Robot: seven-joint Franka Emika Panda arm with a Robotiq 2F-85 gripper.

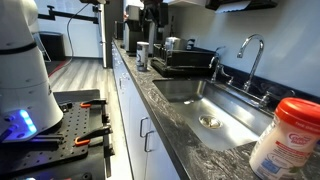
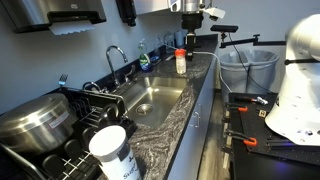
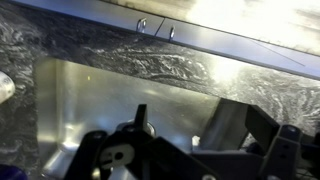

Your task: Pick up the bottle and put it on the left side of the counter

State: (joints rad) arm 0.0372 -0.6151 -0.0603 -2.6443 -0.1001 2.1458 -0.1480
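The bottle (image 1: 285, 140), white with a red cap and a red-and-white label, stands upright on the dark speckled counter (image 1: 170, 125) beside the steel sink (image 1: 205, 105). In an exterior view it stands at the far end of the counter (image 2: 181, 62). My gripper (image 2: 189, 35) hangs high over the sink area, apart from the bottle. In the wrist view the dark fingers (image 3: 200, 135) are spread with nothing between them, over the sink basin (image 3: 110, 100) and the counter strip (image 3: 180, 60). A pale shape at the wrist view's left edge is too cut off to name.
A faucet (image 1: 250, 50) stands behind the sink. A dish rack (image 1: 185, 60) and coffee machines (image 1: 150, 25) fill one end of the counter. A steel pot (image 2: 35, 120) and a white container (image 2: 110, 150) sit near that end. A bin (image 2: 248, 65) stands on the floor.
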